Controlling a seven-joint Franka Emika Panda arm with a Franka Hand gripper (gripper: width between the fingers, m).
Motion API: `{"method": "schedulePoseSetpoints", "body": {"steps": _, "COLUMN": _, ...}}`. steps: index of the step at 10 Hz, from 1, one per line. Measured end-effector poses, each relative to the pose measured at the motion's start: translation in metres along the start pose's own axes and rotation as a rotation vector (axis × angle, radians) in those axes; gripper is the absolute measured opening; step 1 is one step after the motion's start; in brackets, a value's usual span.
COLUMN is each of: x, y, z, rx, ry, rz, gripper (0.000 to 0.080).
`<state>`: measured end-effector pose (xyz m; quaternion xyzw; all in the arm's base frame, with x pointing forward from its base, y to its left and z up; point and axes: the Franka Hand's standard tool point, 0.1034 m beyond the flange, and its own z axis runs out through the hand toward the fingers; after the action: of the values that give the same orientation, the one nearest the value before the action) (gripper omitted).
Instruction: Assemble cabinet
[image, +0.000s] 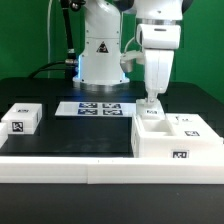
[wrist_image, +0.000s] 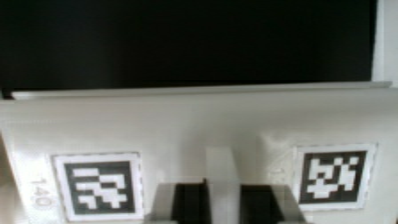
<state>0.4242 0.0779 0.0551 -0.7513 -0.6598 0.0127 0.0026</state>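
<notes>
The cabinet (image: 185, 140) is a large white box with marker tags, standing at the exterior view's right. A small white tagged panel (image: 152, 117) stands upright at the cabinet's left end. My gripper (image: 152, 101) comes straight down onto the panel's top edge. In the wrist view my gripper (wrist_image: 224, 205) has its two dark fingers close on either side of the panel's thin white edge (wrist_image: 224, 170). Below it is the cabinet's white face (wrist_image: 196, 120), with one tag on each side. The gripper looks shut on the panel.
A second small white tagged part (image: 22, 118) lies at the exterior view's left. The marker board (image: 100, 108) lies in the middle, in front of the white robot base (image: 100, 55). A long white ledge (image: 60, 165) runs along the table's front.
</notes>
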Motion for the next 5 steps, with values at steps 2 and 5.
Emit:
{"method": "schedulePoseSetpoints", "body": {"steps": 2, "x": -0.005, "y": 0.007, "z": -0.005, "rx": 0.005, "ry": -0.01, "rz": 0.006, "gripper": 0.0068}}
{"method": "schedulePoseSetpoints", "body": {"steps": 5, "x": -0.007, "y": 0.019, "z": -0.011, "rx": 0.0, "ry": -0.013, "rz": 0.017, "gripper": 0.0068}}
